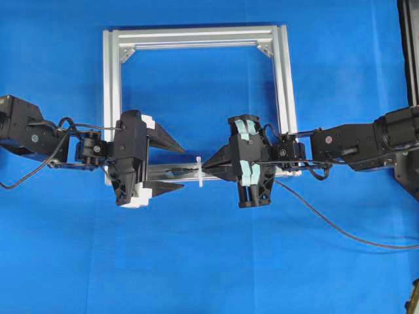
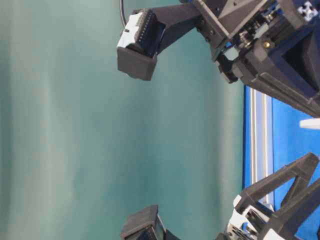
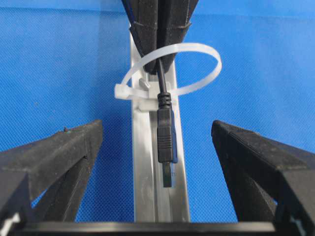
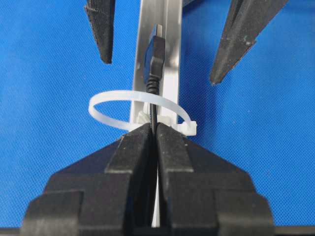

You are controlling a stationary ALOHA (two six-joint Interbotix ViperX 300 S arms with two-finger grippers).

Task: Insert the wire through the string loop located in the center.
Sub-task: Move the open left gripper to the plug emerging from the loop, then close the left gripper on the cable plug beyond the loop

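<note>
The step in hand is judged to be the handover: the plug is already through the string loop, and the wire is to be taken on the far side. For this to go well, the left gripper is best closed squarely on the plug body rather than on the thin cable behind it, and the right gripper is best kept clenched until that hold is firm. The loop should not be brushed, since it appears light and easily bent.

The left gripper is seen released, its fingers standing wide at 9 and 3 o'clock of the plug, touching nothing. The right gripper is seen clenched on the wire just behind the loop, at 6 o'clock of it in the right wrist view.

The wire is a thin black cable ending in a slim dark plug with a metallic tip. It lies along the frame rail at the centre. Whether the plug rests on the rail or hangs just above it cannot be settled from these views.
</note>
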